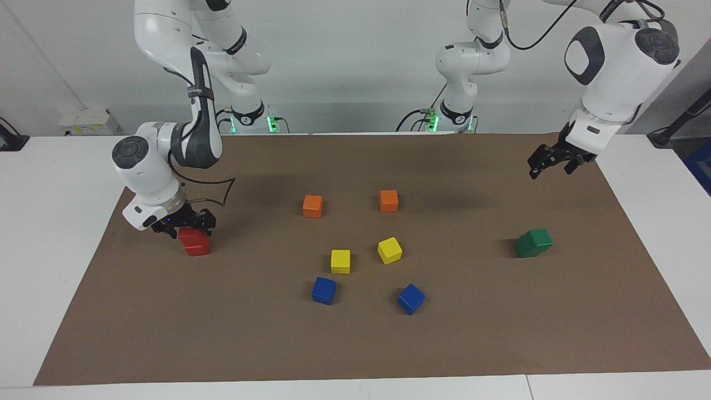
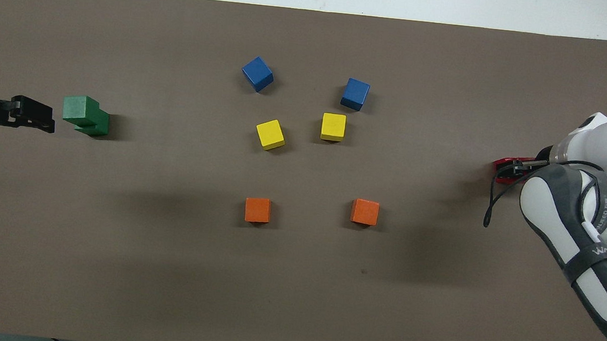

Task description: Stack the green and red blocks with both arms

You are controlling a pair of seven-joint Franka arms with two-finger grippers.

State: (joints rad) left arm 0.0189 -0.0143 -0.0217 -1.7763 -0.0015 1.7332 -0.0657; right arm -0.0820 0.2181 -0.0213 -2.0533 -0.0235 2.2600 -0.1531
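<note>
Two green blocks (image 1: 533, 243) stand stacked near the left arm's end of the mat, the upper one (image 2: 77, 107) set askew on the lower (image 2: 98, 126). My left gripper (image 1: 549, 165) hangs open and empty above the mat, beside that stack (image 2: 45, 122). At the right arm's end the red blocks (image 1: 195, 243) make a small stack. My right gripper (image 1: 186, 224) is open just over its top, with the fingers to either side. In the overhead view the right gripper (image 2: 516, 169) covers most of the red blocks (image 2: 499, 176).
Two orange cubes (image 1: 313, 206) (image 1: 389, 200), two yellow cubes (image 1: 340, 261) (image 1: 390, 250) and two blue cubes (image 1: 324, 290) (image 1: 410, 299) lie spread over the middle of the brown mat (image 1: 500, 344). White table (image 1: 50, 233) surrounds the mat.
</note>
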